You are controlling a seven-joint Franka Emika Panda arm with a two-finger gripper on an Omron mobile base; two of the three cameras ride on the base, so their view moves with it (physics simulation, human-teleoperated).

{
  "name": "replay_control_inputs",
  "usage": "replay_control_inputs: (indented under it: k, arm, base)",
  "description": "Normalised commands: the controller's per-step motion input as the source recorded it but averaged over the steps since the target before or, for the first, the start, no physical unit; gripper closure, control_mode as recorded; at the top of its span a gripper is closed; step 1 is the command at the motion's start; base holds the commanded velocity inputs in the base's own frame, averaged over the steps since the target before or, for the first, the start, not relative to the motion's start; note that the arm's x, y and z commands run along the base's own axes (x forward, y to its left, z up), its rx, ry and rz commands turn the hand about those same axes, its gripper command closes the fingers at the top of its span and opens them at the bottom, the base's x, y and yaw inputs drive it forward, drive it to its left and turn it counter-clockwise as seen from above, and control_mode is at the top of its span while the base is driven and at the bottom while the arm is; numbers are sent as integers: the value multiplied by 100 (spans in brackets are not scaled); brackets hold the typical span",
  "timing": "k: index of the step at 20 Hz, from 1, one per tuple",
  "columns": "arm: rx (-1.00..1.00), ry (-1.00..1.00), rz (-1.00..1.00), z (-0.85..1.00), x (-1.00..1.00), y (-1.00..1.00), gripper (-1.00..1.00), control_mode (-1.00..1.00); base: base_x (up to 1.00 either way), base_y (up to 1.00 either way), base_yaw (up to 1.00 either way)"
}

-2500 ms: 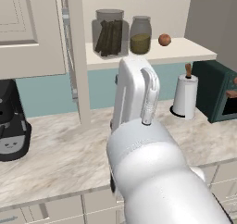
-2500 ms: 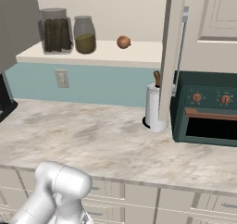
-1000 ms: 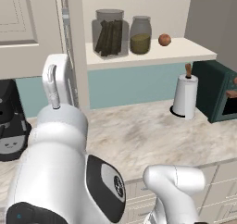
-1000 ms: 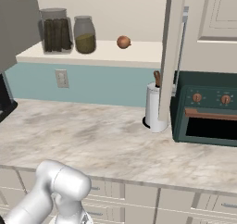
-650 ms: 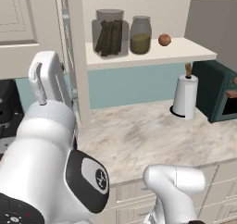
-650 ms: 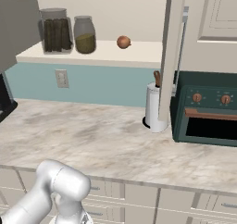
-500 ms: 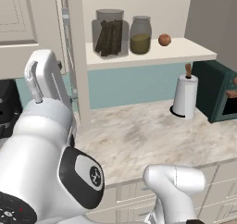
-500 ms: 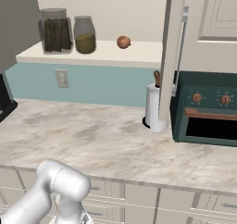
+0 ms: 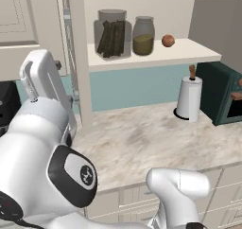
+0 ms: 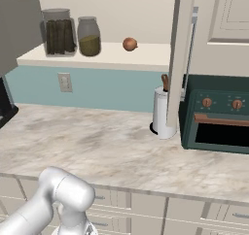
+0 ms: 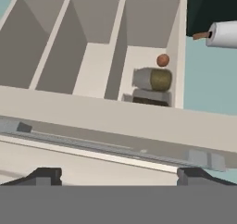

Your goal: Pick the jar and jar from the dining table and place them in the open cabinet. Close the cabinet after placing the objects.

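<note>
Both jars stand on the cream shelf (image 9: pixel 156 57) of the open cabinet. The larger jar (image 9: pixel 112 33) (image 10: pixel 59 31) (image 11: pixel 148 97) holds dark brown sticks, and the small jar (image 9: pixel 143 35) (image 10: pixel 89 36) (image 11: pixel 152 78) with olive-green contents is right beside it. My gripper (image 11: pixel 119 176) is open and holds nothing. It hovers close to the edge of the left cabinet door (image 9: pixel 75 57), whose silver bar handle (image 11: pixel 111 146) runs across the hand view just beyond the fingertips (image 11: pixel 44 175). The right door (image 10: pixel 180 59) stands edge-on. The dining table is out of view.
A small orange-brown ball (image 9: pixel 168 40) (image 10: pixel 129 44) lies on the shelf right of the jars. On the marble counter (image 9: pixel 142 138) below stand a paper towel roll (image 9: pixel 189 99) (image 10: pixel 162 111), a green toaster oven (image 10: pixel 216 115) and a black coffee machine (image 9: pixel 8 105).
The arm has swung from the middle of the left base view to its left side, up beside the left cabinet door. The jars and the ball have not moved.
</note>
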Motion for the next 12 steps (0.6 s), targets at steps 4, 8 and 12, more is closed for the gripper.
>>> replay_control_inputs:
  k: [4,8,12]
  arm:
    - [5,-3,-1,-21,14,0,-100,-100]
    - [7,-5,0,-21,11,0,-100,-100]
    - [9,-6,-1,-18,11,0,-100,-100]
  base:
    - [0,0,0]
    - [0,0,0]
    - [0,0,0]
